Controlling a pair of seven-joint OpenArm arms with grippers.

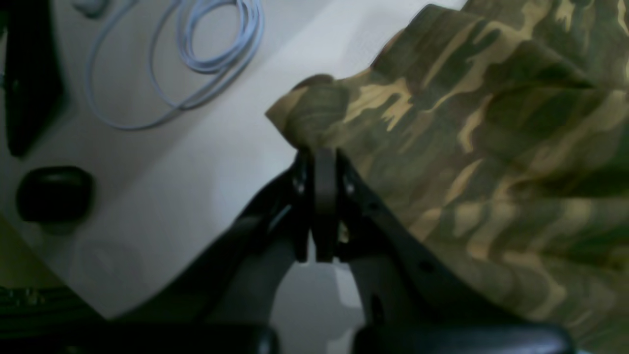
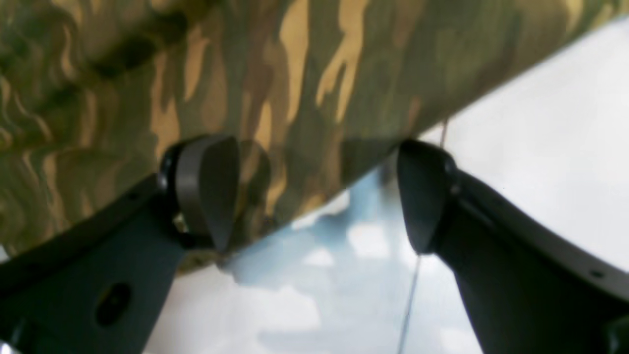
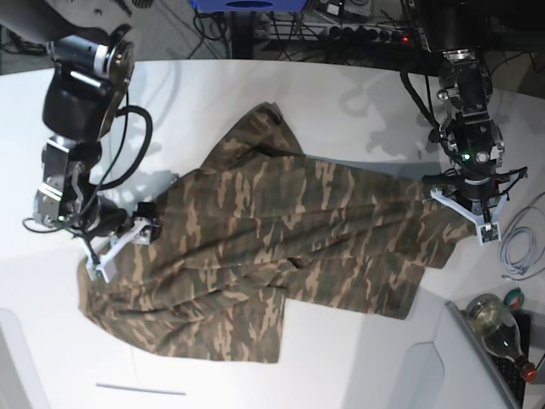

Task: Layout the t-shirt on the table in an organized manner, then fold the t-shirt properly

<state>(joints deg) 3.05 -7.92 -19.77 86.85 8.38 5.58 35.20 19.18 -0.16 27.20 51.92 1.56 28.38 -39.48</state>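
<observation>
The camouflage t-shirt (image 3: 289,247) lies spread across the white table (image 3: 358,102), wrinkled, with one side folded over. At its right end in the base view, my left gripper (image 3: 461,210) is shut on the cloth's edge. The left wrist view shows the closed jaws of that gripper (image 1: 322,155) pinching a fold of the t-shirt (image 1: 467,147). My right gripper (image 3: 106,258) sits at the shirt's other end. In the right wrist view the right gripper (image 2: 314,191) stands open, one finger (image 2: 206,191) over the t-shirt (image 2: 295,73) and the other above bare table (image 2: 540,123).
A coil of pale cable (image 1: 216,49) and black objects (image 1: 54,194) lie beyond the left gripper. A bottle (image 3: 498,328) and a cable (image 3: 519,247) sit at the table's right edge. A thin strip (image 3: 140,390) marks the front left.
</observation>
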